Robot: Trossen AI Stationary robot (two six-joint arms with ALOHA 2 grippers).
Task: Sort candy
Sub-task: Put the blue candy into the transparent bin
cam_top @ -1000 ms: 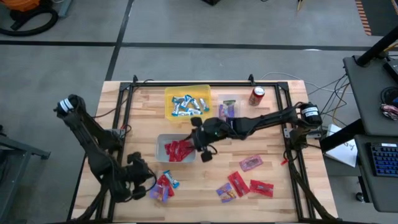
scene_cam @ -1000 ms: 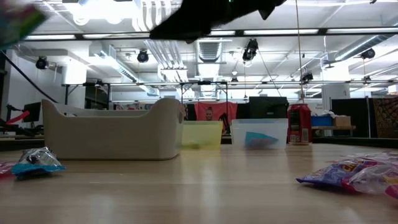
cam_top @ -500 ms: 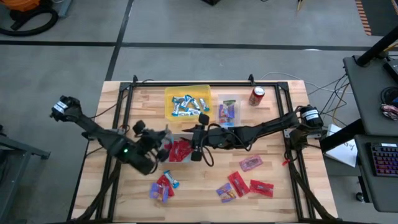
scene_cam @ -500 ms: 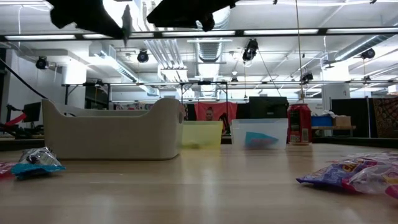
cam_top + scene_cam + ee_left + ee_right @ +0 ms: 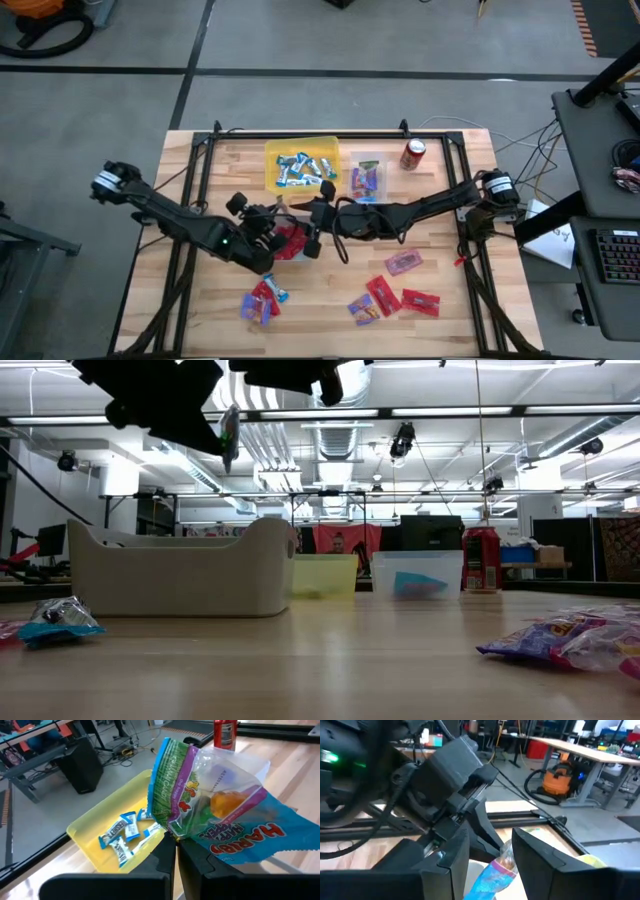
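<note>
My left gripper (image 5: 272, 222) is shut on a blue and purple candy packet (image 5: 220, 815), held in the air over the grey bin (image 5: 262, 243) that holds red candy (image 5: 290, 240). My right gripper (image 5: 490, 860) faces it from the right, open. Its fingers (image 5: 452, 862) stand on either side of the packet's free end (image 5: 495, 870); I see no touch. The yellow bin (image 5: 300, 165) holds blue-and-silver bars, and the clear bin (image 5: 365, 178) holds purple-blue packets. In the low view both grippers hang high: the left (image 5: 165, 400) and the right (image 5: 300, 375). My left gripper pinches one edge of the packet (image 5: 172, 831) between its two shut fingers. The fingers come from the table's left, slanting a little downward. The packet sticks out beyond the fingertips, lifted clear above the grey bin, its thin edge (image 5: 228, 435) showing in the low view.
Loose candy lies on the near part of the table: a small pile (image 5: 262, 298) at the left and several red and purple pieces (image 5: 390, 290) at the right. A red soda can (image 5: 412, 153) stands at the far right. A black frame (image 5: 205, 180) borders the table.
My left gripper has swung from the table's near left toward the far side and the right, carrying the packet up over the grey bin, and has turned toward my right gripper. My right gripper has stayed above the bin and rolled its wrist.
</note>
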